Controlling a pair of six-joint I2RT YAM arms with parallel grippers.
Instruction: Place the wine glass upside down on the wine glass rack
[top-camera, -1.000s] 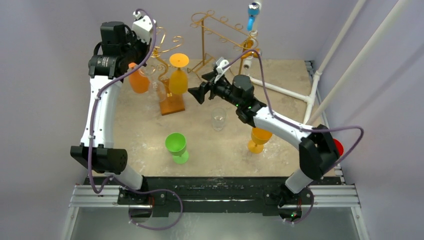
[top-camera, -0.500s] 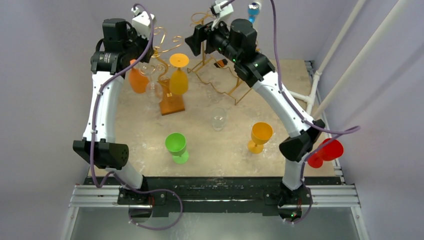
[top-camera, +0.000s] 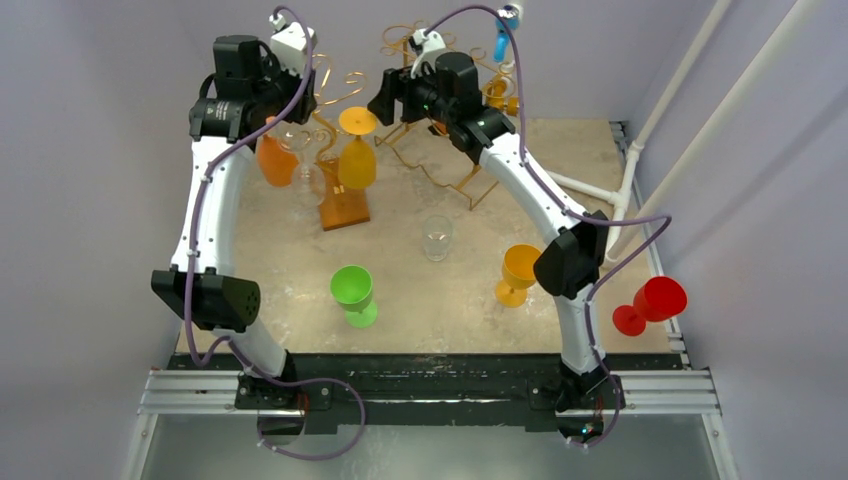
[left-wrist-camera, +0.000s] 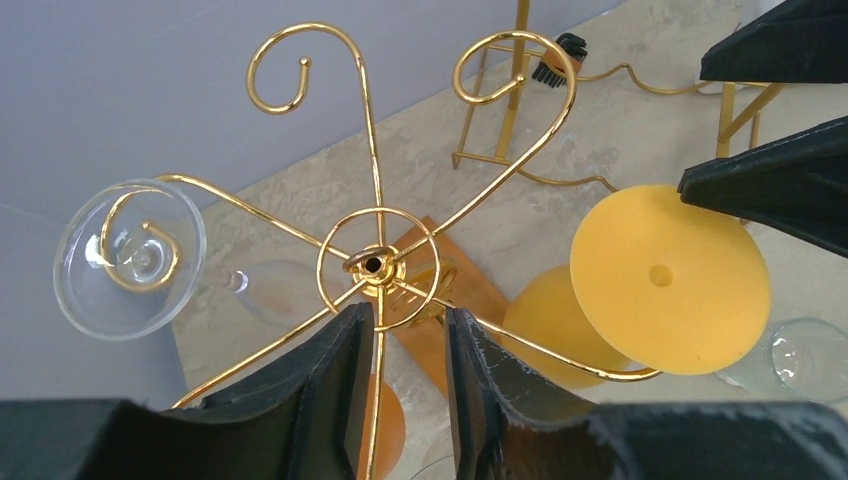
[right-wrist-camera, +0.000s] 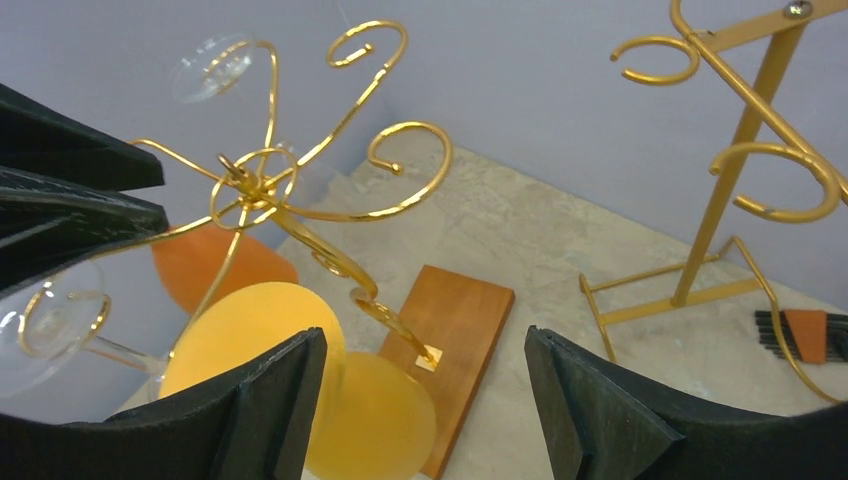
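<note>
Beige bench (top-camera: 300, 262): clear wine glass (left-wrist-camera: 130, 258) hangs inverted at 9 o'clock of gold rack (left-wrist-camera: 375, 265). Left hand (left-wrist-camera: 408, 335) slightly parted, empty. Right hand (right-wrist-camera: 425, 350) wide open, empty.

Left arm (top-camera: 205, 215) and right arm (top-camera: 520, 180) raised far forward, left hand (left-wrist-camera: 410, 325) narrowly parted, right hand (right-wrist-camera: 425, 350) spread wide.

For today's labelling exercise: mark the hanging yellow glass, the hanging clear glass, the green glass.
yellow glass (left-wrist-camera: 668, 280): left wrist view, foot.
clear glass (left-wrist-camera: 128, 262): left wrist view, foot.
green glass (top-camera: 351, 285): top view, bowl.
</note>
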